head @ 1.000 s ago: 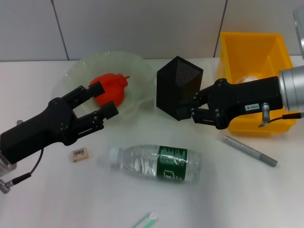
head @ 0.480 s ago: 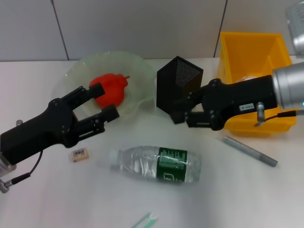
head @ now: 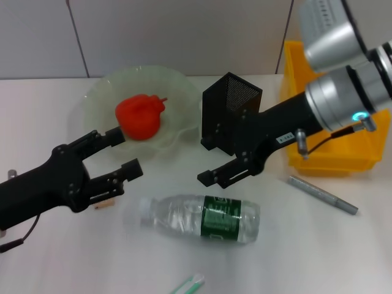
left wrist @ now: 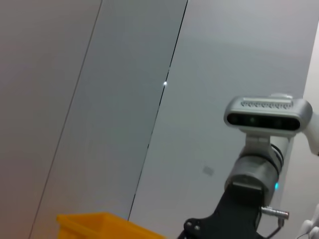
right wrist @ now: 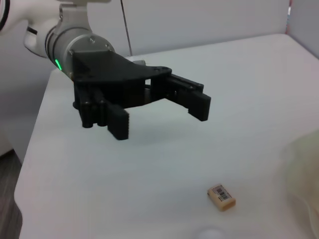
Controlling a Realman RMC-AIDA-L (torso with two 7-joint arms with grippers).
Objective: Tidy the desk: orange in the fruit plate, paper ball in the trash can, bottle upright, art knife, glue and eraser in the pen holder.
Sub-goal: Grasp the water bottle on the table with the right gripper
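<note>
The orange (head: 139,116) lies in the pale-green fruit plate (head: 98,92). My left gripper (head: 125,151) (right wrist: 159,119) hangs open just in front of the plate, holding nothing, and partly covers the eraser (head: 105,202) (right wrist: 222,195). The bottle (head: 202,215) lies on its side on the desk (head: 49,257). Just above it, in front of the black mesh pen holder (head: 236,98), my right gripper (head: 205,162) stands open and empty. The art knife (head: 187,285) pokes in at the near edge. Behind my right arm stands the yellow trash can (head: 334,156) (left wrist: 94,224). The paper ball and glue are out of view.
A thin grey rod (head: 323,195) lies on the desk right of the bottle. A tiled wall (head: 184,30) closes off the back.
My right gripper has swung down and left toward the bottle. The left gripper has pulled back from the orange toward the near left, over the eraser.
</note>
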